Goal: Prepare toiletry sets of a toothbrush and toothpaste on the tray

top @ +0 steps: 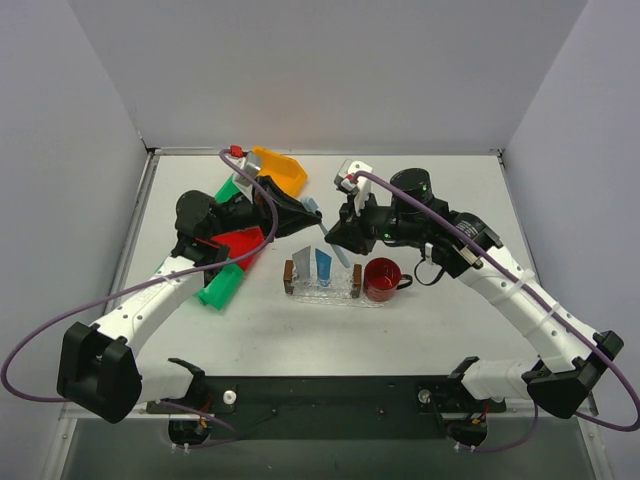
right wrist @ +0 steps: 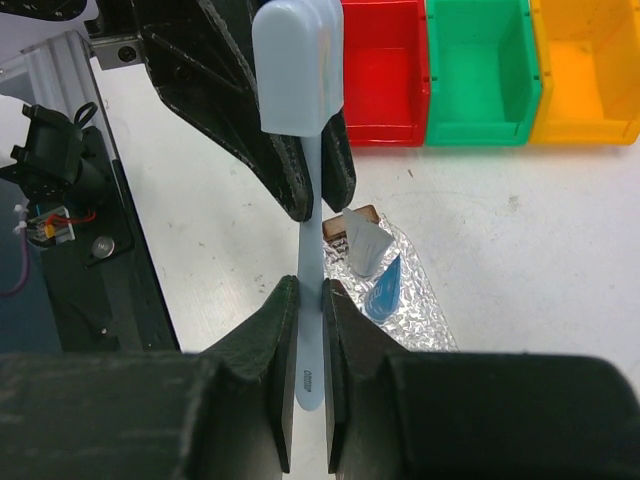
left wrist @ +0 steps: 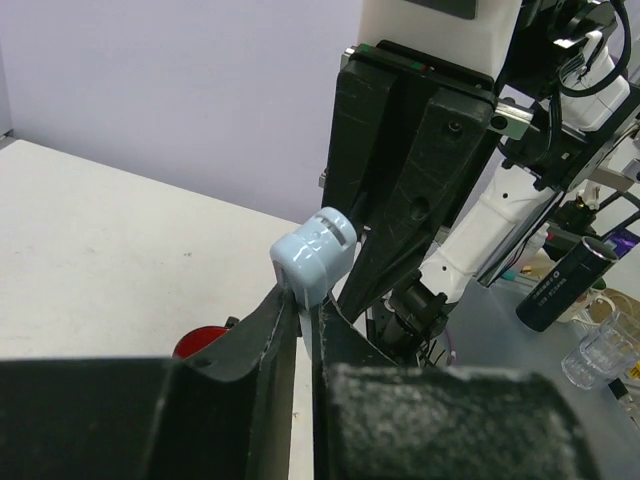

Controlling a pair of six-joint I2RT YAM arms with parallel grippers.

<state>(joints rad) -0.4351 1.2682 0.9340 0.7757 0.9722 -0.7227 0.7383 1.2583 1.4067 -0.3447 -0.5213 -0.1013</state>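
Right wrist view: the right gripper (right wrist: 308,298) is clenched on the lower handle of the toothbrush (right wrist: 297,68), with a finger pressed to each side. The toothbrush is off the table (right wrist: 520,250), its capped pale blue head at the end far from this gripper. The left gripper (right wrist: 312,195) faces it tip to tip and pinches the same handle just under the head. So two grasps on one brush.

Left wrist view: same grip confirmed. The head sticks out just past the left gripper's closed fingers (left wrist: 268,335).

Just past the right gripper's fingertips and slightly to their right lies the tray (right wrist: 425,320). On it are a silver-grey tube (right wrist: 365,245) and a blue tube (right wrist: 385,290), side by side.

Behind the left gripper: red bin (right wrist: 385,75), green bin (right wrist: 480,75), orange bin (right wrist: 585,75), in a row.

Top view: a red cup (top: 381,279) sits just beside the tray, under the right arm.
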